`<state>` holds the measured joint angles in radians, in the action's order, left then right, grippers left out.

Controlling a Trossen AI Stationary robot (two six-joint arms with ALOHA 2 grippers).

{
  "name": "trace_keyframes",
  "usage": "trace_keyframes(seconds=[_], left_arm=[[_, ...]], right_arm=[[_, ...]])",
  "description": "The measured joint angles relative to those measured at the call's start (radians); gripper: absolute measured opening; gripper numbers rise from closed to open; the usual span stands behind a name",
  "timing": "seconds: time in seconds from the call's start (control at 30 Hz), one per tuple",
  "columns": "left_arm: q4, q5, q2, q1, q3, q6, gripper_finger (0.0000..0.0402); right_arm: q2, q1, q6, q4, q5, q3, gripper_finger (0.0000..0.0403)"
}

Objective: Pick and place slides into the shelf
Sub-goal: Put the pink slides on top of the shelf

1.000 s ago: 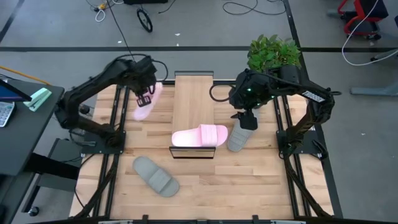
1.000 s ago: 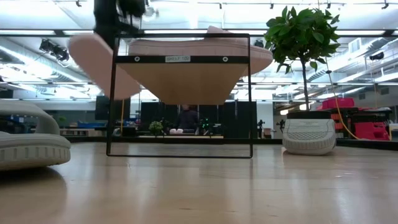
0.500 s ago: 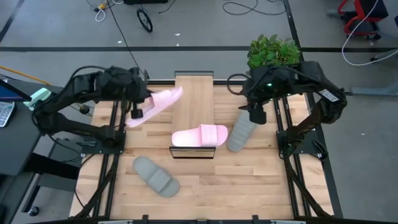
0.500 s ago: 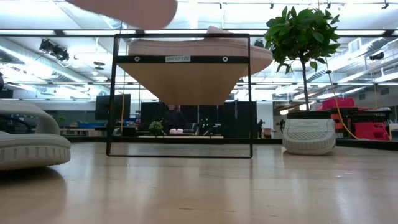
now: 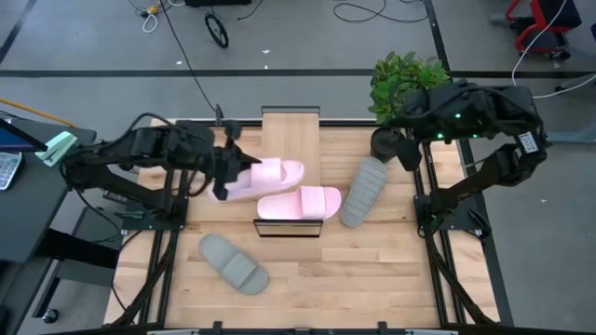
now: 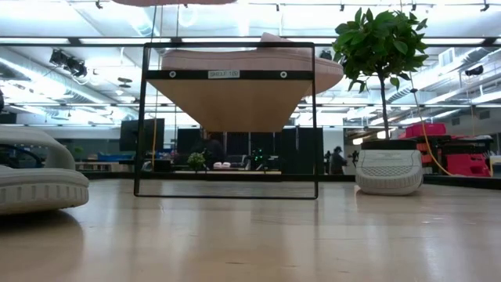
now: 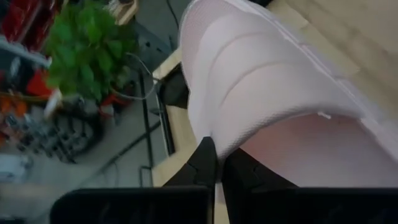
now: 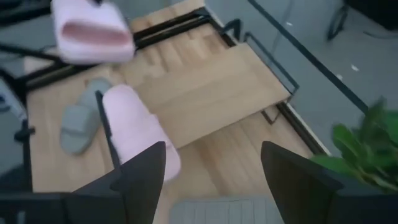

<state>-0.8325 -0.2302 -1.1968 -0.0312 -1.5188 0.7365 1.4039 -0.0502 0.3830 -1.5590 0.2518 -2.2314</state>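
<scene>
The shelf stands at the table's middle, its plank top running from twelve o'clock toward six in the high view, and one pale pink slide lies across its six o'clock end, strap up. Just beside that end, at about three o'clock of it, a grey slide lies on the tabletop, angled toward one o'clock. A second grey slide lies well apart from the shelf, at about seven o'clock of it, pointing toward four. My left gripper hangs at the shelf's nine o'clock edge with its fingers clenched on the rim of the second pink slide, which I hold in the air over the plank, just at twelve o'clock of the pink one already lying there. My right gripper is raised at the table's two o'clock corner, beside the potted plant, its fingers spread apart and holding nothing
</scene>
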Motion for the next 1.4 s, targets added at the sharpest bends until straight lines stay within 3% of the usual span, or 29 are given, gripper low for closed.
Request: trace_keyframes(seconds=[0.13, 0.27, 0.57, 0.73, 0.93, 1.03, 1.2, 1.4], left_arm=[[0.033, -0.062, -0.049, -0.027, 0.0, 0.094, 0.0011], [0.053, -0.11, -0.09, -0.038, 0.0, 0.166, 0.0011], [0.146, -0.13, -0.14, -0.04, 0.0, 0.299, 0.0011], [0.172, -0.133, -0.153, -0.03, 0.0, 0.354, 0.0011], [0.247, -0.102, -0.158, 0.016, 0.0, 0.407, 0.0011], [0.246, -0.013, -0.158, 0.053, 0.0, 0.408, 0.0011], [0.246, 0.08, -0.158, 0.113, 0.0, 0.388, 0.0012], [0.261, 0.165, -0.158, 0.165, 0.0, 0.375, 0.0011]], right_arm=[[-0.012, -0.014, 0.131, -0.011, 0.036, 0.017, 0.0265], [-0.022, -0.041, 0.234, -0.011, -0.033, 0.071, 0.0255], [-0.071, -0.085, 0.354, -0.013, -0.159, 0.401, 0.0238], [-0.119, -0.089, 0.38, -0.005, -0.135, 0.543, 0.0229], [-0.143, 0.023, 0.289, 0.094, -0.148, 0.636, 0.0212], [-0.146, 0.093, 0.169, 0.217, -0.08, 0.636, 0.0199], [-0.143, 0.212, -0.046, 0.358, -0.066, 0.636, 0.017], [-0.132, 0.296, -0.28, 0.308, 0.12, 0.636, 0.0143]])
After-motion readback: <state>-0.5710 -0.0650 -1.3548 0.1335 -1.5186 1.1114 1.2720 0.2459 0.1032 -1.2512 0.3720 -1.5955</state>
